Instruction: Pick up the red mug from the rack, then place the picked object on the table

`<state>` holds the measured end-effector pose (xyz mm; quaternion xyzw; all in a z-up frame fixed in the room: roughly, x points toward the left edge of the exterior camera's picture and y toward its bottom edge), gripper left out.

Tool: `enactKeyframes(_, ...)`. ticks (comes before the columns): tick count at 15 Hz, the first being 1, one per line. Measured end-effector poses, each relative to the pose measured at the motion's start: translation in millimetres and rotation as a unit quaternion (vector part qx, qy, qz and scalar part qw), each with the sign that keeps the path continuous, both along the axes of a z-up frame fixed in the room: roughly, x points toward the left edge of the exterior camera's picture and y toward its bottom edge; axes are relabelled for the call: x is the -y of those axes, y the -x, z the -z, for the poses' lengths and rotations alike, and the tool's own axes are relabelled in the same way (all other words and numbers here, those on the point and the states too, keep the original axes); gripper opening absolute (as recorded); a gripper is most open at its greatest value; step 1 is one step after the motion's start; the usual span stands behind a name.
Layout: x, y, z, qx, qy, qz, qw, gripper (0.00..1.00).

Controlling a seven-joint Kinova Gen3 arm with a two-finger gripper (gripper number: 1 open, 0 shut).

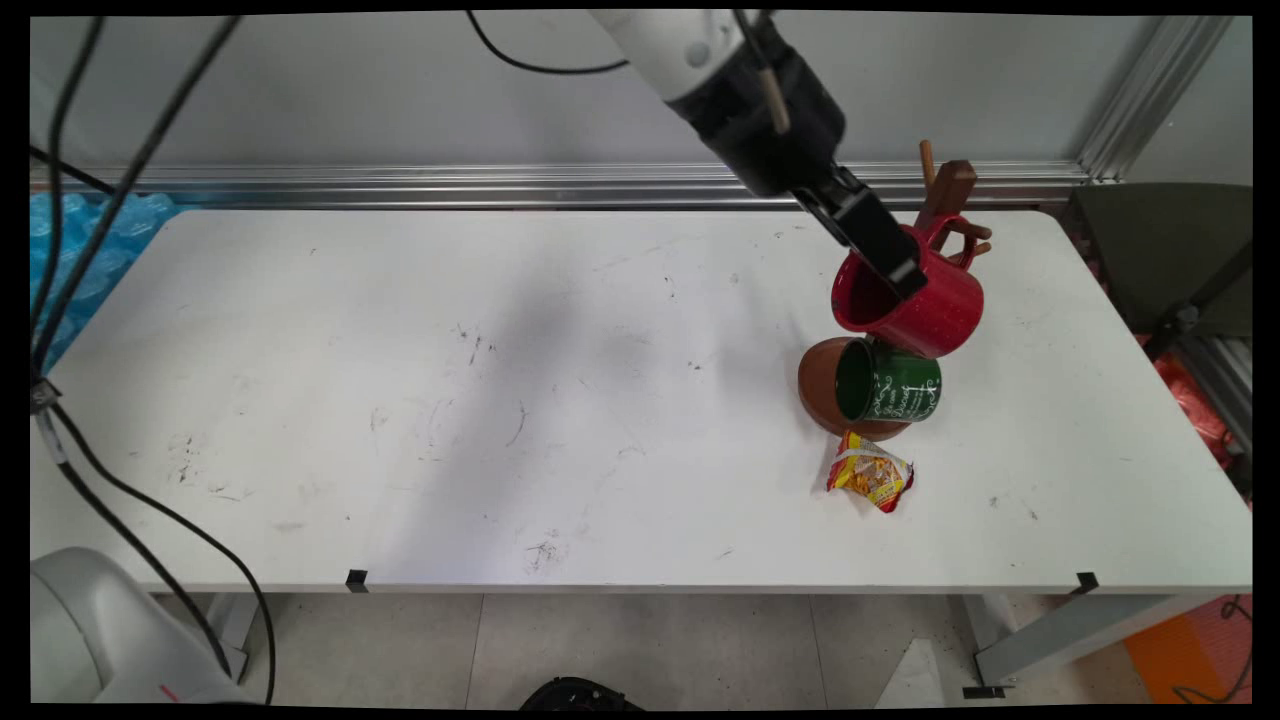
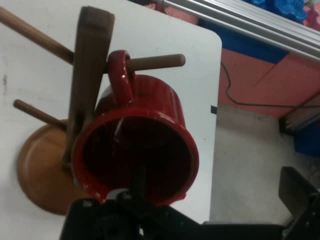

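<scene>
the black two-finger gripper [image 1: 893, 262] reaches down from the upper middle of the main view toward the right rear part of the white desk [image 1: 420, 400]. its fingers [image 1: 870, 235] sit at the rim of a glossy red speckled ceramic mug [image 1: 915, 300]. in the hand view one finger [image 2: 139, 182] goes inside the mug's mouth, against the inner wall at the rim, while the other finger [image 2: 297, 192] stands well off to the side, apart from the mug. so the fingers are spread wide and are not clamped on the mug; only the one finger seems to touch it.

the red mug hangs tilted, its open mouth turned toward the hand camera and toward the left in the main view. its red loop handle [image 2: 120, 75] is threaded over a round wooden peg [image 2: 155, 62] of a brown wooden mug tree [image 1: 945, 200], whose upright post [image 2: 90, 75] runs just beside the mug's rim. more pegs stick out from the post on its other side. the tree's round brown wooden base [image 1: 815, 385] rests on the desk.

just below the red mug, a dark green mug with white lettering [image 1: 888, 382] lies on its side over the round base, mouth facing left. whether it hangs from a lower peg cannot be told. near the base, toward the desk's front edge, lies a small crinkled yellow and red snack packet [image 1: 870, 475], close to the green mug but not touching it.
</scene>
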<state>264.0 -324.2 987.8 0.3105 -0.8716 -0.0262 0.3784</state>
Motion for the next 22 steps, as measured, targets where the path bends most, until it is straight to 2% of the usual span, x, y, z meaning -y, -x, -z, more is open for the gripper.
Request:
enactKeyframes(5, 8.3, 21.5, 17.4, -0.007, -0.023, -0.011, 0.9997, 1.00)
enactKeyframes(13, 16.0, 38.9, 38.7, -0.007, -0.045, -0.034, 0.9984, 1.00)
enactKeyframes(14, 17.0, 40.1, 40.8, -0.007, -0.047, -0.038, 0.9982, 0.00)
enactKeyframes(22, 19.9, 44.3, 48.3, -0.011, -0.055, -0.054, 0.9970, 0.00)
